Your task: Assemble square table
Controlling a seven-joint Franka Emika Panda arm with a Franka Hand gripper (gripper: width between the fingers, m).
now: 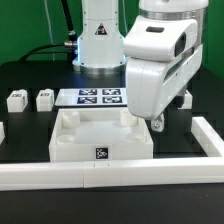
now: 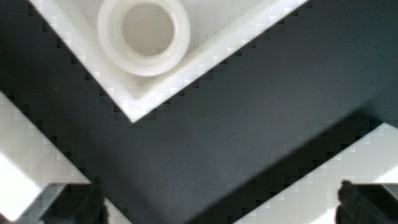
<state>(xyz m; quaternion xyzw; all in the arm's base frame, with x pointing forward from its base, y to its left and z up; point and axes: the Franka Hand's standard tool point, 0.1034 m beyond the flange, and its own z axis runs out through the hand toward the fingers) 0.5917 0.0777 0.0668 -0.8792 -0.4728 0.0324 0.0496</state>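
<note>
The square table top [image 1: 100, 138] lies in the middle of the black table, a white tray with a raised rim and a tag on its front wall. In the wrist view one corner of the top [image 2: 107, 75] shows with its round socket [image 2: 143, 35]. My gripper [image 1: 158, 122] hangs just off the top's near corner on the exterior view's right, above the black surface. It is open, and nothing lies between its dark fingertips [image 2: 61, 206]. Two small white legs [image 1: 15, 98] [image 1: 44, 98] stand at the exterior view's left.
The marker board [image 1: 98, 96] lies behind the top, in front of the robot's base. A long white L-shaped rail [image 1: 110, 176] runs along the front and up the exterior view's right side [image 1: 210, 140]. Another small white piece [image 1: 185, 98] sits behind the gripper.
</note>
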